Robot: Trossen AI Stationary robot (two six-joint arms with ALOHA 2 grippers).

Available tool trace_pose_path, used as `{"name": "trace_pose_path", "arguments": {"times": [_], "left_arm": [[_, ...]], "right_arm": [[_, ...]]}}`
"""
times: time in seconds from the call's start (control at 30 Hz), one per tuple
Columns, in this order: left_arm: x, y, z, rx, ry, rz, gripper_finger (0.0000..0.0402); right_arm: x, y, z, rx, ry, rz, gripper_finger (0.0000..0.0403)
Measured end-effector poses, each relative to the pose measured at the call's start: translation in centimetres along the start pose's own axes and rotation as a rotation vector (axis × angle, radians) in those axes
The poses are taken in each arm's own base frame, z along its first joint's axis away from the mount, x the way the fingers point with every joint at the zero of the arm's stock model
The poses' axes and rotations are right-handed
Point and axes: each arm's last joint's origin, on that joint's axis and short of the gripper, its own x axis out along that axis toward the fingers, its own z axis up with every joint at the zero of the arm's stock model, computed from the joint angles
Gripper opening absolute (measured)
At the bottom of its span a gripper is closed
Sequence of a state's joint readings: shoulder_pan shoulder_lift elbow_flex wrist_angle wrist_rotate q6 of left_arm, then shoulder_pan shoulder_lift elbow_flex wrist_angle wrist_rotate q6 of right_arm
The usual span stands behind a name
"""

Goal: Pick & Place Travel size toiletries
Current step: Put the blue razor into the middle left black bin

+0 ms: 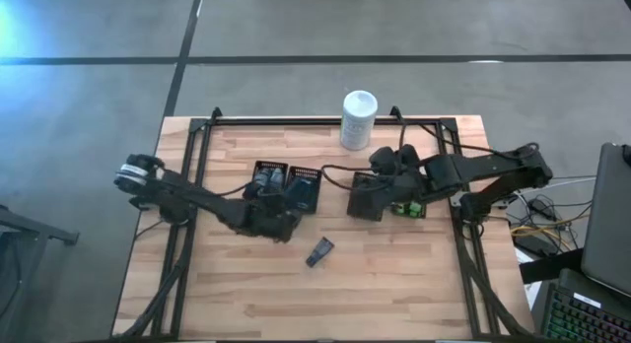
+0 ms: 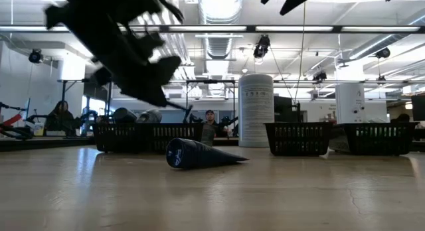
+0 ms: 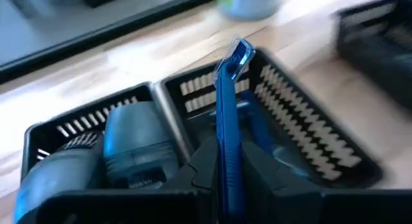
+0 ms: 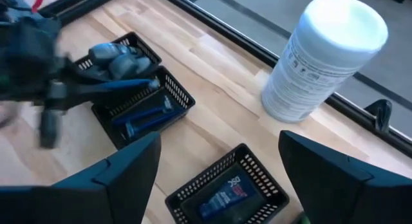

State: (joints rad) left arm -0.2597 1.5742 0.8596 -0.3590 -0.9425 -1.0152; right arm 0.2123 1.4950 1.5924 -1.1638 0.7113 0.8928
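My left gripper (image 1: 281, 210) (image 3: 226, 166) hovers over two black slotted trays and is shut on a dark blue razor (image 3: 226, 114). One tray (image 3: 77, 130) holds grey oval bottles (image 3: 132, 143); the other (image 3: 302, 130) holds more blue razors (image 4: 148, 116). My right gripper (image 1: 363, 200) (image 4: 220, 143) is open above a third tray (image 4: 254, 169) with a blue-labelled item (image 4: 222, 197) lying in it. Green bottles (image 1: 409, 208) sit beside that tray. A dark blue tapered item (image 1: 319, 251) (image 2: 196, 154) lies on its side on the bare wood. My left gripper pinches the razor's handle (image 3: 226, 153) between its two fingers. The razor runs on along the fingers and past their tips, its head (image 3: 237, 55) at the free end. It is lifted clear above the razor tray.
A large white cylindrical container (image 1: 358, 119) (image 4: 325, 56) stands near the table's far edge. A black metal frame (image 1: 296, 120) borders the wooden top. Open wood lies along the near side around the tapered item. People and other gear show in the room behind (image 2: 63, 115).
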Motion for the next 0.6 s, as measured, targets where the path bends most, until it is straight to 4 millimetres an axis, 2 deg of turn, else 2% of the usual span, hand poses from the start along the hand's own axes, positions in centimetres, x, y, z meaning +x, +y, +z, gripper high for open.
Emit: {"name": "trace_pose_path", "arguments": {"times": [0.13, 0.33, 0.47, 0.6], "left_arm": [[2.6, -0.4, 0.1, 0.079, 0.032, 0.070, 0.0041], [4.9, -2.1, -0.1, 0.122, 0.051, 0.105, 0.0053], [5.2, -3.3, -0.1, 0.101, 0.054, 0.093, 0.0083], [4.9, -3.9, 0.2, 0.084, 0.076, 0.054, 0.0130]], "right_arm": [[0.0, -0.2, -0.1, -0.017, 0.006, -0.007, 0.0318], [-0.2, 0.1, -0.8, -0.058, 0.017, 0.003, 0.0328], [-0.4, 0.3, -1.5, -0.086, 0.025, 0.009, 0.0335], [-0.5, 0.3, -2.2, -0.119, 0.049, -0.004, 0.0342]]}}
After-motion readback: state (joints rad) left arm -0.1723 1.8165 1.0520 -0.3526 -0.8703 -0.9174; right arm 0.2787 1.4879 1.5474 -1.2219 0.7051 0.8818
